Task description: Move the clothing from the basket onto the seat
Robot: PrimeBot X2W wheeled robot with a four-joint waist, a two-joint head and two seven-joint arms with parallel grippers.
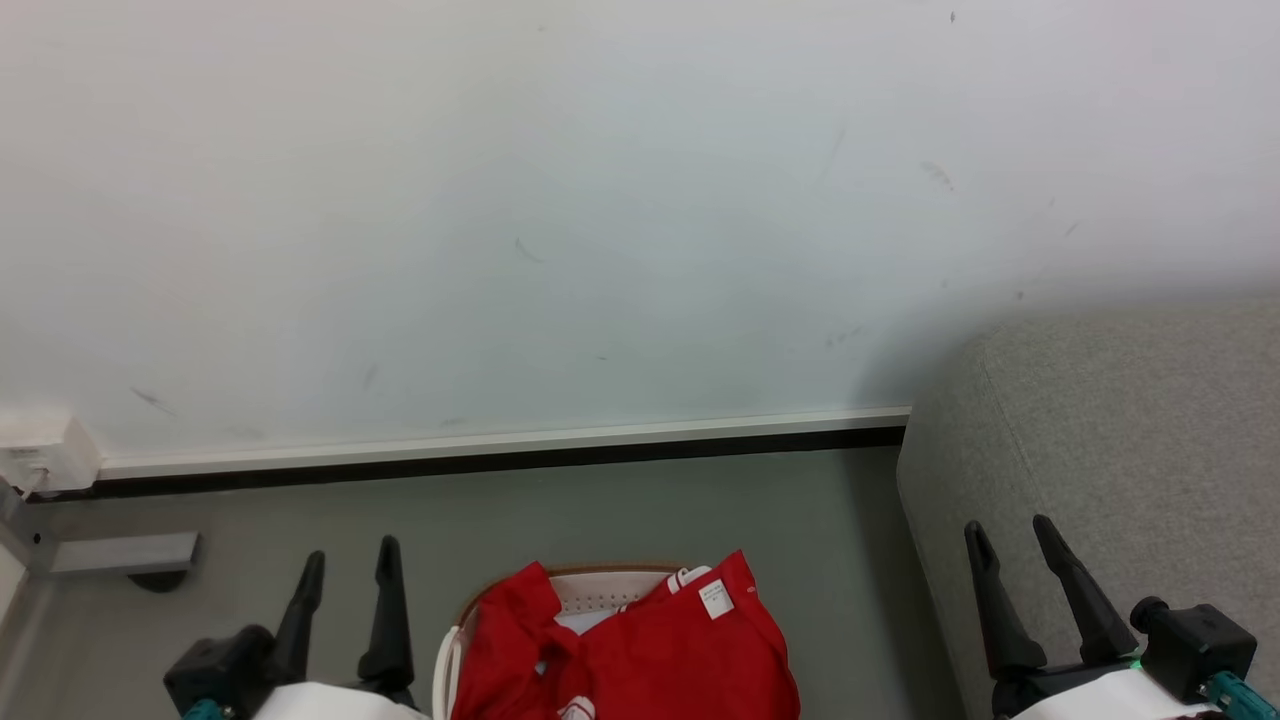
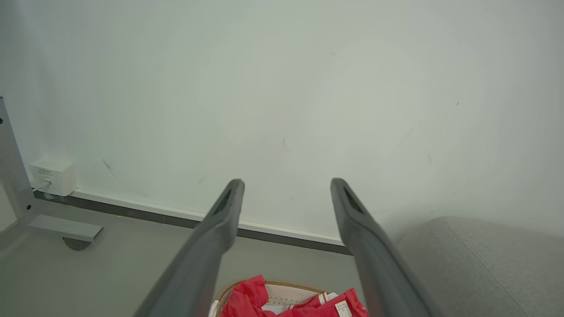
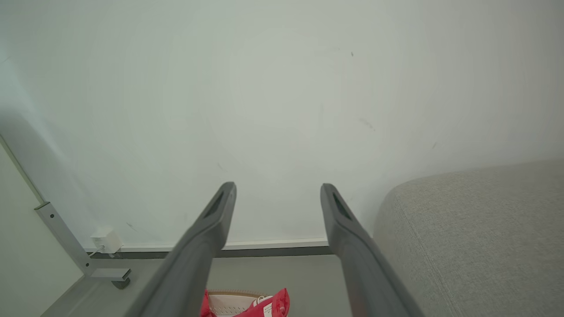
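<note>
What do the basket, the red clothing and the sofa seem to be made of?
Basket: probably matte cream plastic, with rows of punched holes. Clothing: soft red fabric, creased and folded. Sofa: grey woven upholstery, coarse weave visible.

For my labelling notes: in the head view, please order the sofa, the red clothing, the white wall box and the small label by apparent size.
1. sofa
2. red clothing
3. white wall box
4. label
The first three are cut by the frame edges; only visible parts compared.
</note>
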